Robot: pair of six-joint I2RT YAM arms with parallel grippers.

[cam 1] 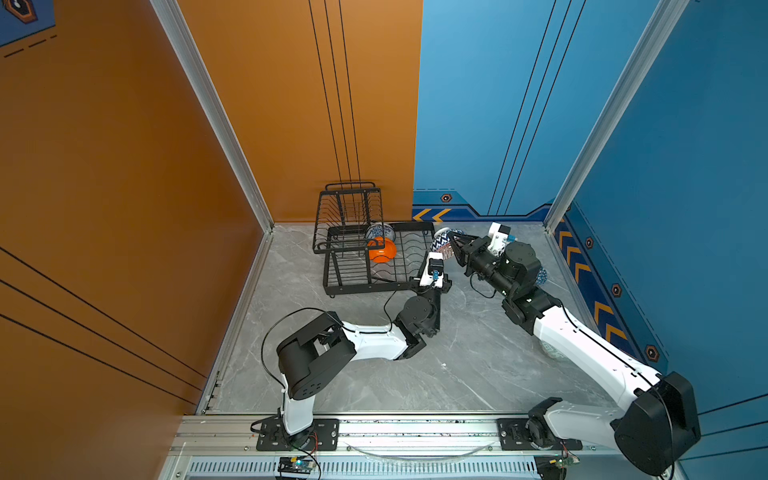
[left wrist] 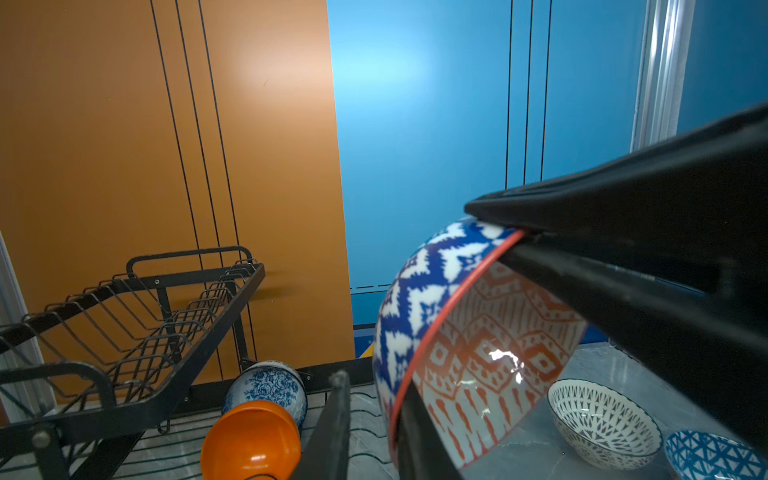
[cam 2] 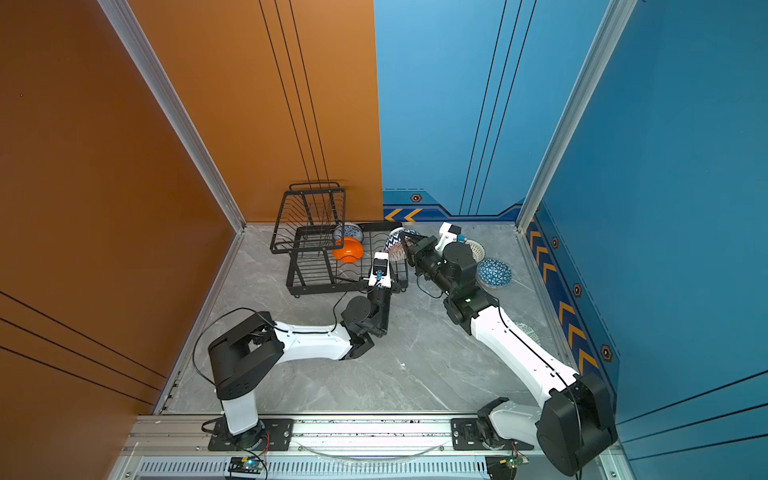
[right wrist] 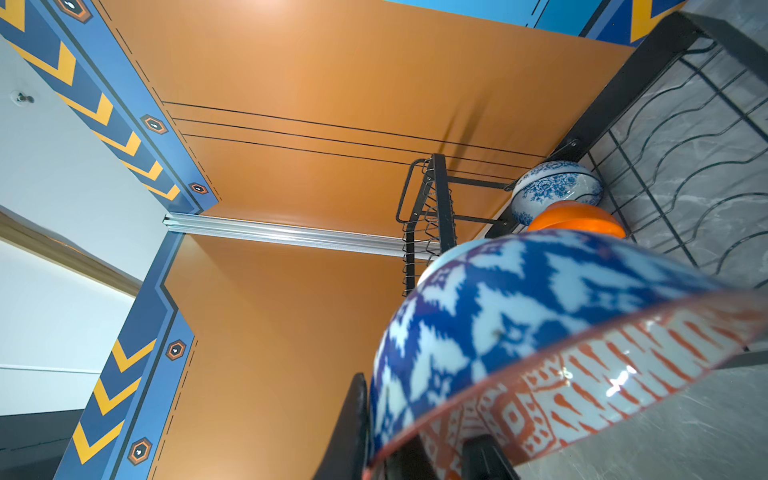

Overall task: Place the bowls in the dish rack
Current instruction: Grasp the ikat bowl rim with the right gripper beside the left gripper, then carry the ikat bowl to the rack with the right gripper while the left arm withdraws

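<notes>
A bowl, blue-white outside and orange-white geometric inside, hangs tilted just off the right end of the dish rack. My right gripper is shut on its rim. My left gripper straddles the same rim, open: one finger inside, the other apart from the outer wall. In the rack's lower tray a blue-white floral bowl and an orange bowl lie on their sides.
On the grey floor right of the rack sit a white lattice bowl and a blue triangle bowl. A pale green bowl lies partly under my right arm. The rack's raised basket holds nothing. Walls close in behind and at the sides.
</notes>
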